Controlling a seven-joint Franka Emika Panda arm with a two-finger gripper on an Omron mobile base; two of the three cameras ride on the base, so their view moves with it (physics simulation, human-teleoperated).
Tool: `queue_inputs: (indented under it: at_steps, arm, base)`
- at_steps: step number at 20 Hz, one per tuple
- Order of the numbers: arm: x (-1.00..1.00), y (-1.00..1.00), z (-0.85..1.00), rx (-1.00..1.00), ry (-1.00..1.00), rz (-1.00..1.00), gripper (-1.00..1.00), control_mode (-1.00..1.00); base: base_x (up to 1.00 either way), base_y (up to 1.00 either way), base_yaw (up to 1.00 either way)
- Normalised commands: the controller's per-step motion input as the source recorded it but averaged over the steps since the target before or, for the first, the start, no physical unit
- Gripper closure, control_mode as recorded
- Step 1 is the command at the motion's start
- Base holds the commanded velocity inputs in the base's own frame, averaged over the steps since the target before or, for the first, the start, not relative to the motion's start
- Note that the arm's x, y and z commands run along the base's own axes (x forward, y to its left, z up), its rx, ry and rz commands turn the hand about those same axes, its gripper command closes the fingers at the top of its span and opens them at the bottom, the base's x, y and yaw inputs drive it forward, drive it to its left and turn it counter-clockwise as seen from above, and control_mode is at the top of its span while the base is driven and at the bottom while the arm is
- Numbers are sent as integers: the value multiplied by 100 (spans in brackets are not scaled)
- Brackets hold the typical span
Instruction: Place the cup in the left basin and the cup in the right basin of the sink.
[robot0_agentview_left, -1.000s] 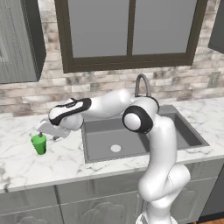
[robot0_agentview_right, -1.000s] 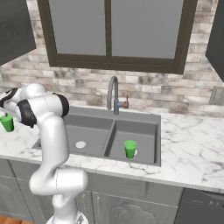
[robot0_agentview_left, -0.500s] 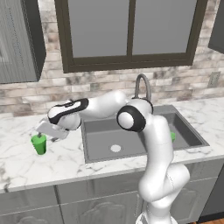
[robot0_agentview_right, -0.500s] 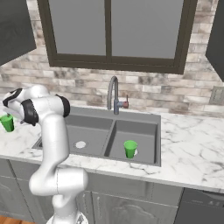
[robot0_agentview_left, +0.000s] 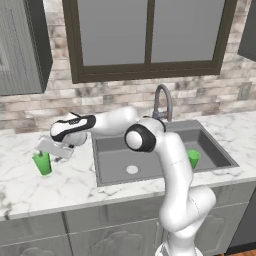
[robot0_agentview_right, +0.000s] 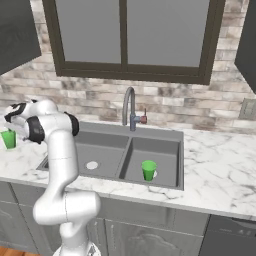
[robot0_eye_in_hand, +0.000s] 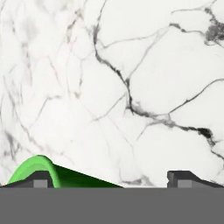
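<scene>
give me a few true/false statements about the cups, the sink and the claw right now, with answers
1. A green cup stands in the right basin. True.
2. The left basin holds a cup. False: only its pale drain shows there.
3. The second green cup stands on the marble counter left of the sink. True.
4. The claw has lifted that cup off the counter. False: the claw is open and the cup stands on the counter.
</scene>
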Motion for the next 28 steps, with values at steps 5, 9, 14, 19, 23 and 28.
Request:
queue_inputs:
  at_steps: [5,9,14,19,23,28]
  arm:
    - [5,14,-3,-13,6,0,100,-100]
    - [2,2,0,-12,4,0,100,-100]
    - [0,-16,-2,-5,2,0,100,-100]
    - [0,-37,0,0,0,0,100,-100]
    - [0,-49,0,0,0,0,100,-100]
    - [0,-45,0,-1,0,0,100,-100]
  base:
    - [0,0,0]
    - [0,0,0]
    - [0,0,0]
    - [0,0,0]
    - [0,0,0]
    - [0,0,0]
